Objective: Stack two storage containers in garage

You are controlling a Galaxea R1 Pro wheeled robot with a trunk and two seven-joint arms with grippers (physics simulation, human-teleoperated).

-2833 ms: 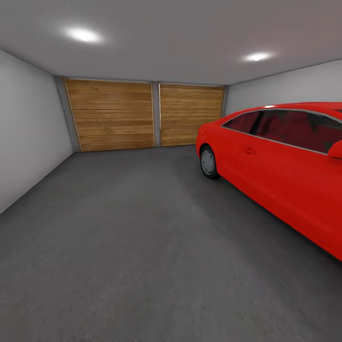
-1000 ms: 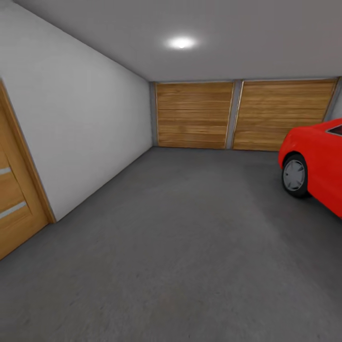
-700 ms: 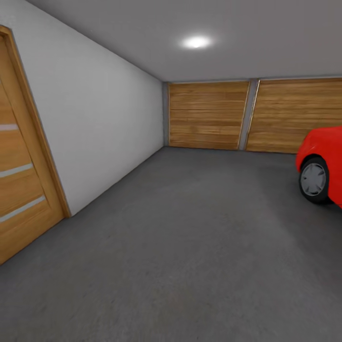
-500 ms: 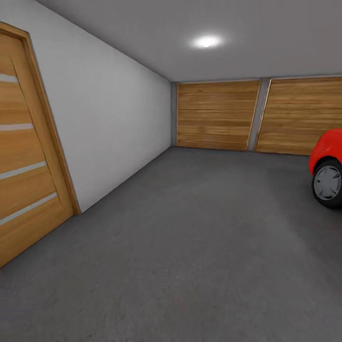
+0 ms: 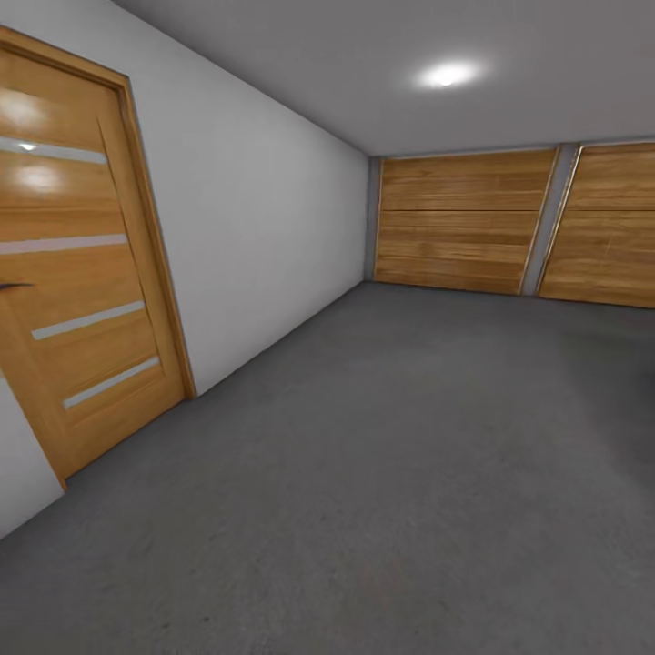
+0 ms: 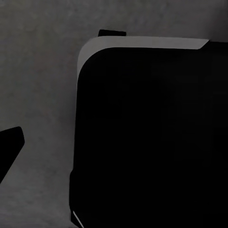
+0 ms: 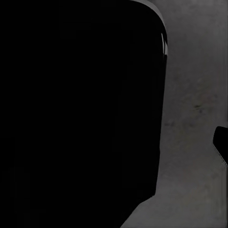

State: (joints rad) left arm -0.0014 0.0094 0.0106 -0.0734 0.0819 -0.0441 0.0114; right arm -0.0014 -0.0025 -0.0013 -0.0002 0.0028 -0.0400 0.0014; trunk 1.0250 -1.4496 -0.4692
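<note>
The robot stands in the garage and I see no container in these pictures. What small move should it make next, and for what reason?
Probably turn a little further toward the wooden door in the left wall and roll to it. The head view shows concrete floor, the closed garage doors and no orange-red box, so the containers likely must be fetched through that door. It looks closed, with a dark handle at its edge.

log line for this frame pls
place: garage | floor: grey concrete | wooden door: at view's left, shut | garage doors: ahead | containers: none seen | grippers: state unclear
</note>
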